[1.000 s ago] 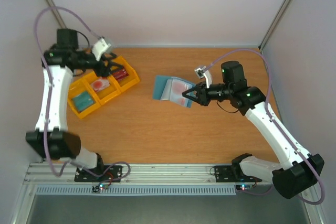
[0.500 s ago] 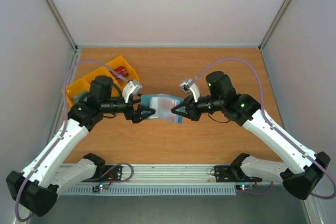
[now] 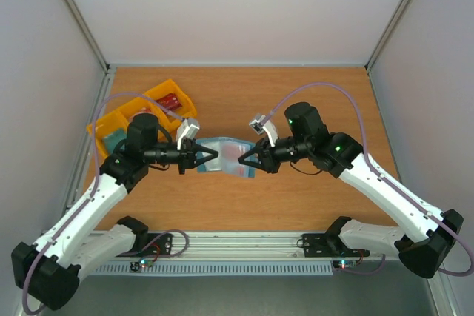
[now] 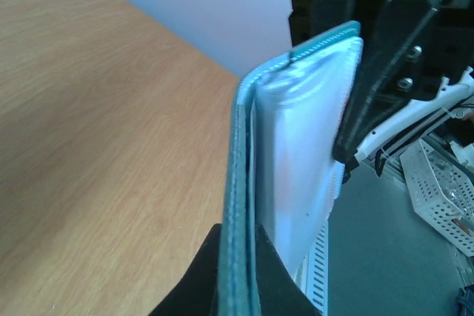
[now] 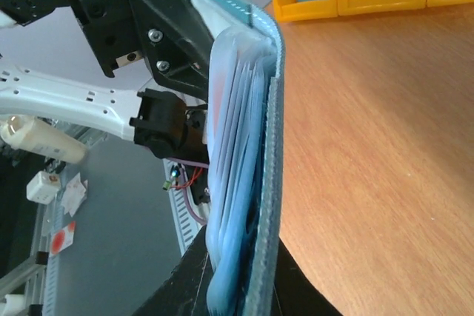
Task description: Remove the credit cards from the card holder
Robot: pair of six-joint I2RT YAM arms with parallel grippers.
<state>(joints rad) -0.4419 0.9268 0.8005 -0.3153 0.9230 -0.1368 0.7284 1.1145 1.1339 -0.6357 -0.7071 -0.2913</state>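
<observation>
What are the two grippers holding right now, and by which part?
The small slate-blue soft bifold wallet, spread between them: the left gripper pinches one outer edge, the right gripper the opposite edge.

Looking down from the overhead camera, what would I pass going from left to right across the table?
yellow tray → left arm's fingers → blue card holder → right arm's fingers
</observation>
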